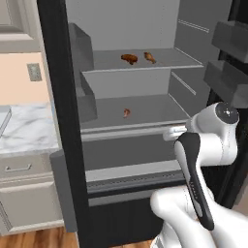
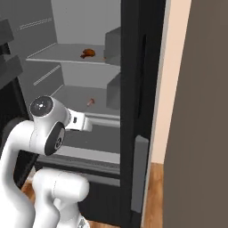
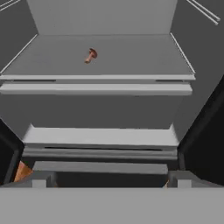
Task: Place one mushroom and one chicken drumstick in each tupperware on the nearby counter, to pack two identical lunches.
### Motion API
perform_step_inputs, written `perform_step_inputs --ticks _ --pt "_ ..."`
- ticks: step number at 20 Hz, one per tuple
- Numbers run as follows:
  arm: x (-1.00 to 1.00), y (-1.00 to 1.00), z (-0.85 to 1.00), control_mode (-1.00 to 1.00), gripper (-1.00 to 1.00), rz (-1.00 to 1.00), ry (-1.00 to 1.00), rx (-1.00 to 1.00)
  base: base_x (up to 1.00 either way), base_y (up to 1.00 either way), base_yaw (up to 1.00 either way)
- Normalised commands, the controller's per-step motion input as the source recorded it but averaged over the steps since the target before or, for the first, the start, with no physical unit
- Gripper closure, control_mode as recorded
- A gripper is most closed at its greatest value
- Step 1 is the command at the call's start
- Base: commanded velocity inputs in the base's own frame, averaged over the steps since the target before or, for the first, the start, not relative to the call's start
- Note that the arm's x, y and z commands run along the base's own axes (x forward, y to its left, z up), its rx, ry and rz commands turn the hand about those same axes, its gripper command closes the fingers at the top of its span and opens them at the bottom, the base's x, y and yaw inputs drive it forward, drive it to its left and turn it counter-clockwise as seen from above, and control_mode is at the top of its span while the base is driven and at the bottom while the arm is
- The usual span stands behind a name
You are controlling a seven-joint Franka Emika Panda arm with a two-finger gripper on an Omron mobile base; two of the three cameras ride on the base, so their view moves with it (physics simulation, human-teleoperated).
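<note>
The fridge stands open. Two brown chicken drumsticks (image 1: pixel 129 58) (image 1: pixel 149 57) lie on its upper shelf, and one drumstick (image 2: pixel 87 53) appears in the right base view. A tiny mushroom (image 1: pixel 126 113) (image 2: pixel 91 102) (image 3: pixel 91 55) with a reddish-brown cap lies on the shelf below. My gripper (image 3: pixel 111 179) (image 1: pixel 170 132) is open and empty. It hovers in front of the fridge, level with the lower shelf's front edge and short of the mushroom. The marble counter (image 1: pixel 26 131) is at the left. A sliver of light grey tupperware (image 1: pixel 4 118) sits on it at the picture's edge.
The black fridge frame (image 1: pixel 60 121) separates the counter from the shelves. Door bins (image 1: pixel 227 77) hang on the open door at right. Grey bins (image 1: pixel 82 53) hang on the fridge's open left door. Drawers with metal handles (image 1: pixel 18 168) sit under the counter. A tall brown panel (image 2: pixel 200 133) is at right.
</note>
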Motion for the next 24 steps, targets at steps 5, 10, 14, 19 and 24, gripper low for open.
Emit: perform_step_inputs --ticks 5,10,14,19,24 --pt "0.0 0.0 0.0 1.0 -1.0 0.0 0.0 0.0 1.0 0.27 -0.01" --pt "0.15 0.1 0.08 -1.0 -1.0 -0.01 -0.01 0.0 0.34 0.08 -0.01" --pt "0.01 0.22 0.62 -1.0 -1.0 0.0 -0.09 0.0 0.0 0.0 0.0" --pt "0.19 0.32 0.54 -1.0 -1.0 -0.01 -0.01 -0.01 0.0 0.0 0.0" --pt "0.28 0.04 0.48 -1.0 -1.0 -0.08 0.0 0.01 0.0 0.0 0.0"
